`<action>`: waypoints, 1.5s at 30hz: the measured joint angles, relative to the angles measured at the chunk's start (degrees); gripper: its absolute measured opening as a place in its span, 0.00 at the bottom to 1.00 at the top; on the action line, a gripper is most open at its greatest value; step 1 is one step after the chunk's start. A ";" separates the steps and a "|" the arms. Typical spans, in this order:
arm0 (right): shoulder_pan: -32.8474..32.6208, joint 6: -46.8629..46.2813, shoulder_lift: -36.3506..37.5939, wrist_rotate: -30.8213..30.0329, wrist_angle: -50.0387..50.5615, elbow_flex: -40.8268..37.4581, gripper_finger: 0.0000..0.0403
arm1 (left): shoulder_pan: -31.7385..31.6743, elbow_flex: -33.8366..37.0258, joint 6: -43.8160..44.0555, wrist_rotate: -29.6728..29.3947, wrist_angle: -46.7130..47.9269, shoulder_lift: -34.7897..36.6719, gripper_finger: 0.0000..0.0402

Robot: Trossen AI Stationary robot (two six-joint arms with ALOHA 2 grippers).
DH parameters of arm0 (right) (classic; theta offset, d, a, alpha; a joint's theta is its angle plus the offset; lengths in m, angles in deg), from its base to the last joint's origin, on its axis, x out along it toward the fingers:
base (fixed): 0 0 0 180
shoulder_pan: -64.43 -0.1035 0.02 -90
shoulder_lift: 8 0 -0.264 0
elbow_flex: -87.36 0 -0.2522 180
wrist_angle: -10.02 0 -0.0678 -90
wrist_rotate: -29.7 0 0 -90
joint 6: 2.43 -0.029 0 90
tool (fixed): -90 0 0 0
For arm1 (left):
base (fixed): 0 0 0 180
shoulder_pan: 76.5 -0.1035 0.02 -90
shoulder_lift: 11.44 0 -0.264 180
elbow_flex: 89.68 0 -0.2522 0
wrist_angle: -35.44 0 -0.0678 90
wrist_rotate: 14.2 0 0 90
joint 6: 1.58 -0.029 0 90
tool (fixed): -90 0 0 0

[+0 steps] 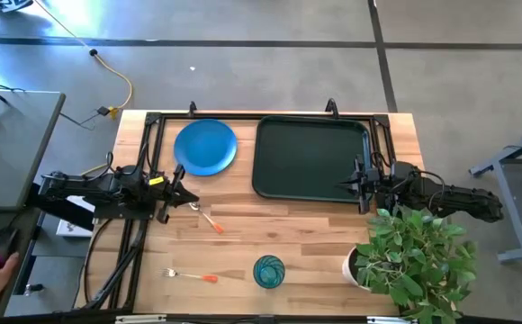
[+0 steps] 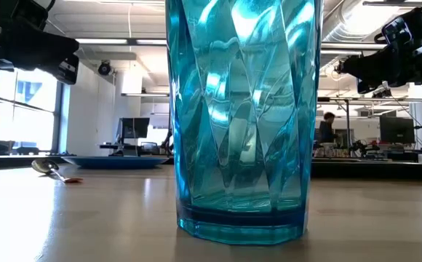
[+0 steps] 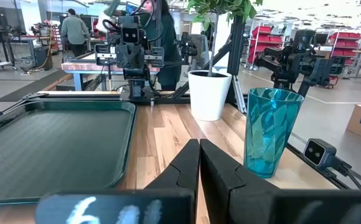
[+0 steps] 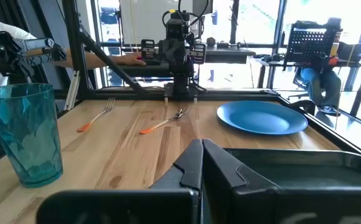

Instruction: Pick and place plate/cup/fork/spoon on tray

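both my tools, left tool (image 1: 182,191) and right tool (image 1: 355,186), are pinched shut holding nothing, and i reckon the flat plate (image 1: 205,147) slips if i grab its rim badly.

The high view looks straight down on the whole table (image 1: 288,243) from well above. The low view sits at table-top height, very close to the cup (image 2: 244,116), which fills its middle, and faces level into the room behind. The left wrist view looks across the table over the tray (image 3: 50,149) toward the right arm (the white plant pot (image 3: 209,93) stands between). The right wrist view faces back toward the left arm, past the plate (image 4: 261,117). Both wrist views share the cup.
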 joint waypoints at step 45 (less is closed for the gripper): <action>0.00 0.00 0.01 0.09 -0.02 -0.01 0.00 | 0.35 0.02 0.02 0.00 -0.02 -1.62 0.01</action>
